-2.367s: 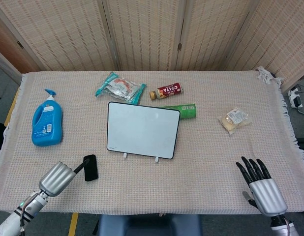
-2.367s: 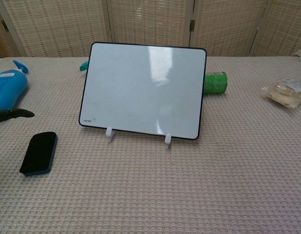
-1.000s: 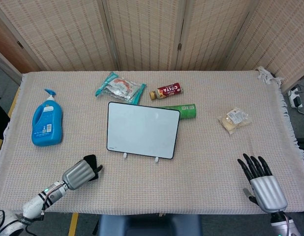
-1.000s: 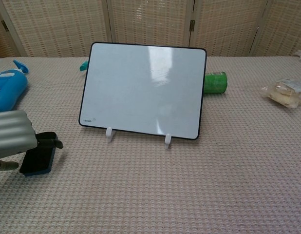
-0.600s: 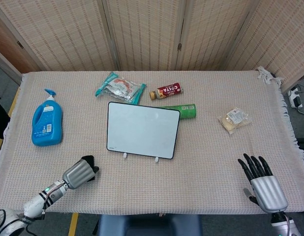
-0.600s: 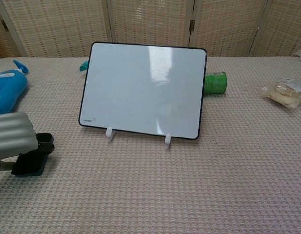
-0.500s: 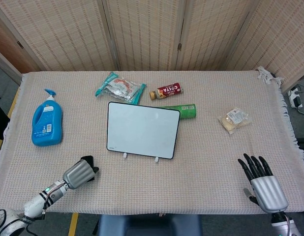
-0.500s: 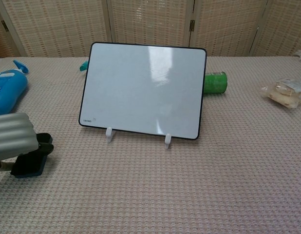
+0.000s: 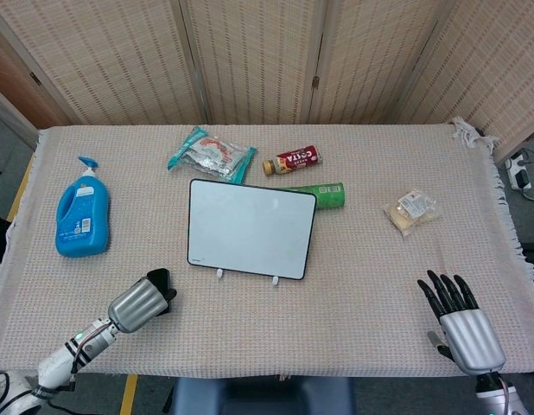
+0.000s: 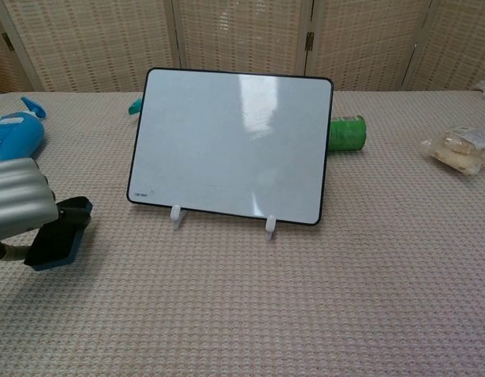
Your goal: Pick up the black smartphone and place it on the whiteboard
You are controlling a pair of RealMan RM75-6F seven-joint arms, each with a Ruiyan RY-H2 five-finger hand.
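Black smartphone (image 10: 60, 234) gripped beneath left robot hand (image 10: 19, 203), lifted

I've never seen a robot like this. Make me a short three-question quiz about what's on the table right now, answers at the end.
1. True or false: the black smartphone already lies on the whiteboard.
2. Which hand holds the smartphone? A) left hand B) right hand
3. Fill in: the blue bottle lies to the ____ of the whiteboard in the head view.

Key: 1 false; 2 A; 3 left.
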